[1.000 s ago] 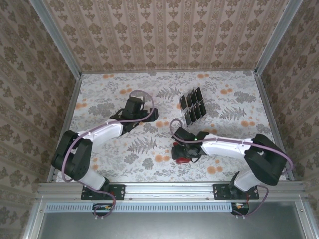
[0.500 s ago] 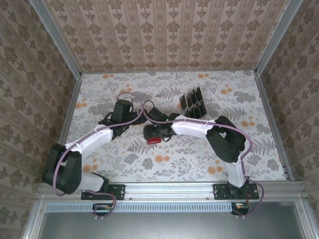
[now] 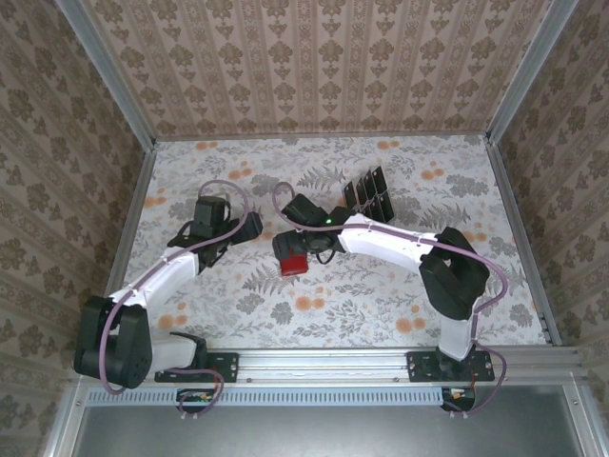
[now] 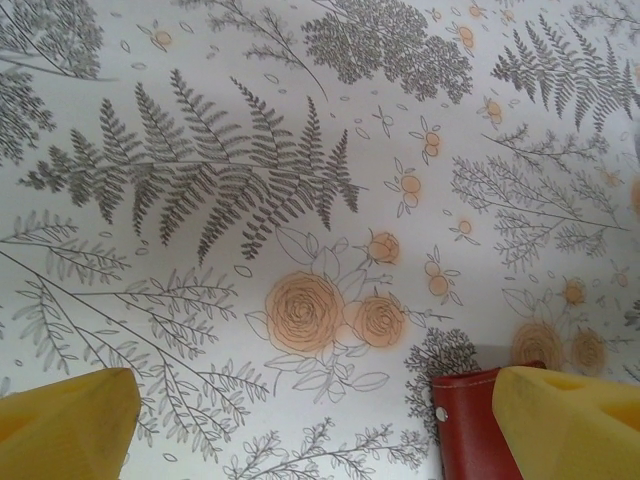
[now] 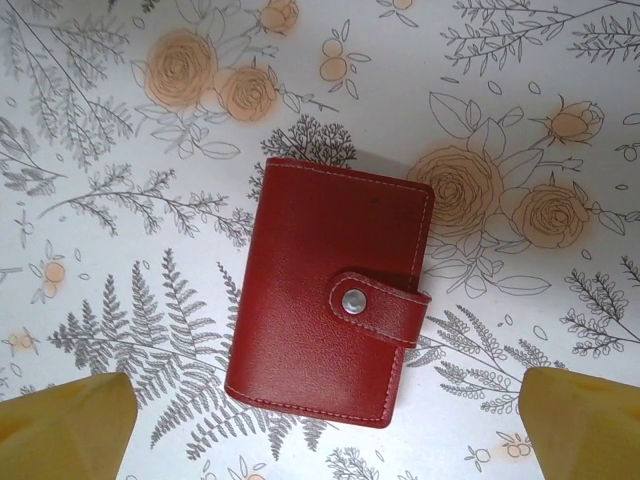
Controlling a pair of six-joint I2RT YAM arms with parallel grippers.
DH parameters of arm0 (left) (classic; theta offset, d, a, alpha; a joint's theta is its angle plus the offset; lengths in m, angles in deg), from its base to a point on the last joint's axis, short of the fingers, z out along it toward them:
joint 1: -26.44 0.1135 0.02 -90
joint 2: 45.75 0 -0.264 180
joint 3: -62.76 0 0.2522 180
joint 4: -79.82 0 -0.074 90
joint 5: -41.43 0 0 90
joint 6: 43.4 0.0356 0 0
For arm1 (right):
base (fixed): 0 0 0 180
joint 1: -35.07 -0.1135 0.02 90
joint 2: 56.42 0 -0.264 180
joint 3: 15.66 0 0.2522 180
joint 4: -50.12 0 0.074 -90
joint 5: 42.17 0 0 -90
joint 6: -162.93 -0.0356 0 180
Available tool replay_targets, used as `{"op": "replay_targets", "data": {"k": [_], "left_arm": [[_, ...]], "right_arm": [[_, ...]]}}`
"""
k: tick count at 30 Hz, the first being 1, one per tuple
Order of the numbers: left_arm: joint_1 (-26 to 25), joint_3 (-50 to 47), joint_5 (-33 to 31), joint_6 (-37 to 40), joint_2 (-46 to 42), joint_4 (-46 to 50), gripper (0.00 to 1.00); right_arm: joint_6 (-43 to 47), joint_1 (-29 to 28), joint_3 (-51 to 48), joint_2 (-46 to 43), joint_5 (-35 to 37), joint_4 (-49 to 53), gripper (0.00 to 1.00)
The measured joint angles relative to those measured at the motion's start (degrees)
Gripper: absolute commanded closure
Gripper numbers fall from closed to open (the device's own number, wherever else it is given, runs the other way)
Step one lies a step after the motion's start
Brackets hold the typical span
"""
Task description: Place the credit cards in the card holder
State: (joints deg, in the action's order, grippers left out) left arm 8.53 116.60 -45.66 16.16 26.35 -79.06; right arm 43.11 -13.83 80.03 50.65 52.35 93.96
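Wallet (image 5: 330,335), red with its tab snapped shut, lies flat mid-frame on the flowered table (image 3: 457,190) between the wide-spread, empty fingers of the right gripper (image 5: 322,425), dark cards (image 3: 369,195) standing to its upper right, the left gripper (image 4: 318,420) likewise released just to its left.

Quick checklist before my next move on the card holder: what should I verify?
1. The right gripper is open: ok, jaws wide, above the card holder.
2. The card holder lies flat on the table: ok.
3. The card holder is open for loading: not ok, its clasp is snapped shut.
4. The left gripper is open and empty: ok.
5. The left gripper clears the card holder: cannot tell; one finger overlaps its corner in the left wrist view.
6. The credit cards are available: ok, standing together farther back on the table.
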Motion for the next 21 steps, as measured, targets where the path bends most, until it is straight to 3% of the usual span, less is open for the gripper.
{"op": "replay_targets", "data": {"k": [4,7,17,21], "left_arm": [[2.1,-0.6,3.0,-1.6,0.9,-1.3,0.0],[3.0,-1.2,4.7,-2.6,2.1,-2.0,0.0],[3.1,-1.5,8.8,-5.0,5.0,-4.9,0.0],[3.1,-1.9,9.3,-5.7,5.0,-5.5,0.0]], "right_arm": [[1.6,0.2,0.9,1.3,-0.7,0.6,0.0],[2.2,0.4,1.0,2.1,-1.9,0.6,0.06],[1.7,0.5,4.0,7.2,1.4,3.4,0.43],[1.2,0.5,6.1,9.0,2.8,4.0,0.48]]}}
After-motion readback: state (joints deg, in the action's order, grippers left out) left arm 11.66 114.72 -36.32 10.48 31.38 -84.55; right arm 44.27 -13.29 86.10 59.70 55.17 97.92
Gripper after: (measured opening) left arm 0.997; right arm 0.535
